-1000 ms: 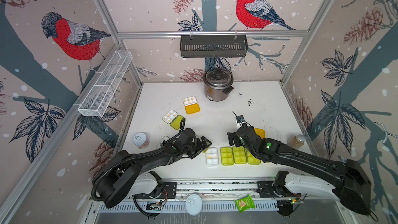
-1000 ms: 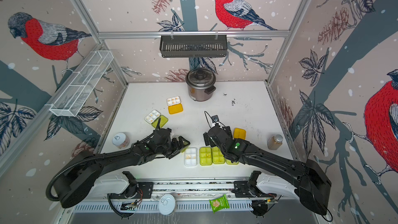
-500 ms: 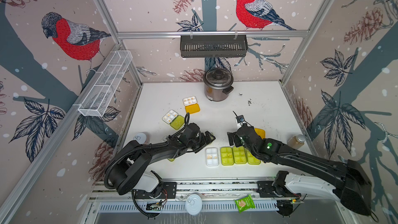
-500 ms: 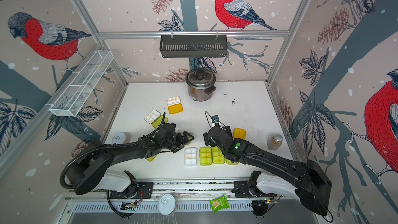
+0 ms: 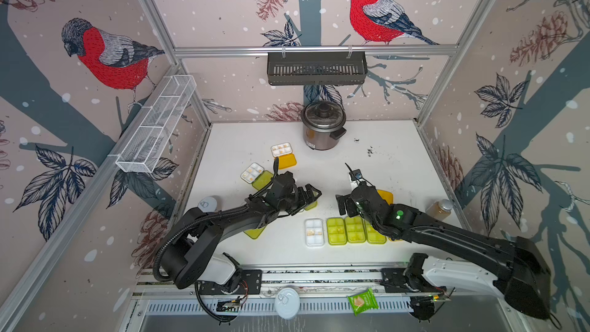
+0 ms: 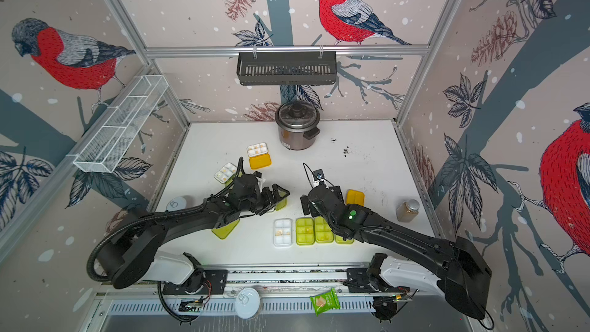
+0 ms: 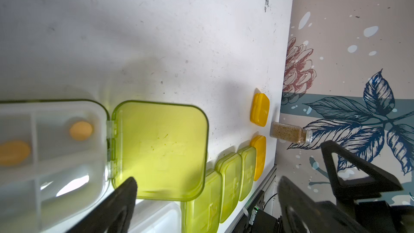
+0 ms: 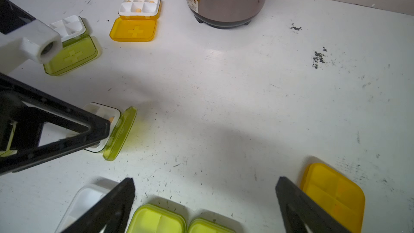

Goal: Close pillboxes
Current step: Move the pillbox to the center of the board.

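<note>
Left gripper [image 7: 206, 184] spread wide, empty, hovering over white four-cell plastic pillbox with lime-green translucent lid [image 7: 159, 149] hinged open, mid-frame in both top views. Guessing it's lining up lid flip. Right gripper [image 5: 343, 204] released too, idle mid-frame. Closed lime-green pillboxes [image 5: 346, 229] rowed lower-centre on bench [image 5: 383, 161], done pile probably.

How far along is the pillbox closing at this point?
Done: three shut lime-green-lidded pillboxes in the front row, plus a shut orange-lidded pillbox behind them. In hand: the open left tool sits over an open lime-lidded pillbox, not gripping it. Left: the open orange-lidded pillbox near the steel cooker and the open lime-lidded one beside it. A lime lid also shows under the left arm.
</note>
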Controlling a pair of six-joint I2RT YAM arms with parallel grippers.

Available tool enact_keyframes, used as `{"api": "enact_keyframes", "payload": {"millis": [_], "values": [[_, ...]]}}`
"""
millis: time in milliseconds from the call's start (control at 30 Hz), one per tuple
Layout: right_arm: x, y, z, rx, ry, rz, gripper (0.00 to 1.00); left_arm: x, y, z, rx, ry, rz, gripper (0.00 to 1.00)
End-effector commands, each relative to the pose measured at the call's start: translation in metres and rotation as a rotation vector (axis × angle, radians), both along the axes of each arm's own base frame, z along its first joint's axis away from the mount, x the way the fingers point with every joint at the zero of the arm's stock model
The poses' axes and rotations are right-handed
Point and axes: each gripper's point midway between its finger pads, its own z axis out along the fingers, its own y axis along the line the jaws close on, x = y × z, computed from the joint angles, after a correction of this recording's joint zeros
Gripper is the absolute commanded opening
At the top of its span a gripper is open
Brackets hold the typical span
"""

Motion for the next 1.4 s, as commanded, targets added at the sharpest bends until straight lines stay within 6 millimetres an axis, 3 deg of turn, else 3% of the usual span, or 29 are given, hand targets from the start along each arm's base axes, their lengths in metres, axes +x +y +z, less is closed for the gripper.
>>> {"api": "enact_keyframes", "payload": {"millis": [0, 133, 300, 433, 533, 633, 667, 700, 767, 1033, 1200, 1367], "values": [[-0.001, 0.004, 0.003, 0.013, 0.011, 0.012, 1.00, -0.002, 0.005, 0.012, -0.016, -0.027, -0.011, 0.97], [0.000, 0.011, 0.006, 0.026, 0.018, 0.027, 1.00, 0.009, 0.038, 0.028, 0.035, -0.059, 0.057, 0.97], [0.005, 0.021, 0.010, 0.105, 0.063, 0.035, 1.00, 0.040, 0.106, 0.046, 0.148, -0.091, 0.206, 0.96], [0.009, 0.037, 0.011, 0.265, 0.167, 0.089, 0.99, 0.064, 0.131, 0.063, 0.180, -0.128, 0.210, 0.96], [0.012, 0.046, 0.006, 0.325, 0.233, 0.101, 0.95, 0.075, 0.126, 0.057, 0.170, -0.094, 0.152, 0.96], [0.017, 0.047, -0.005, 0.300, 0.272, 0.080, 0.86, 0.084, 0.120, 0.034, 0.184, -0.045, 0.072, 0.96], [0.020, 0.047, -0.017, 0.281, 0.300, 0.068, 0.82, 0.086, 0.120, 0.020, 0.185, 0.004, 0.058, 0.96], [0.020, 0.049, -0.022, 0.289, 0.319, 0.074, 0.79, 0.084, 0.118, 0.008, 0.145, 0.069, 0.043, 0.94], [0.016, 0.057, -0.025, 0.346, 0.355, 0.115, 0.76, 0.083, 0.109, 0.005, 0.015, 0.103, -0.004, 0.92], [0.010, 0.094, -0.032, 0.483, 0.451, 0.220, 0.78, 0.064, 0.107, -0.024, 0.033, 0.189, -0.022, 0.92], [0.015, 0.104, -0.039, 0.487, 0.470, 0.219, 0.79, 0.055, 0.108, -0.043, 0.051, 0.253, 0.008, 0.92], [0.013, 0.116, -0.049, 0.485, 0.488, 0.229, 0.80, 0.054, 0.107, -0.050, 0.044, 0.283, 0.006, 0.92]]}}
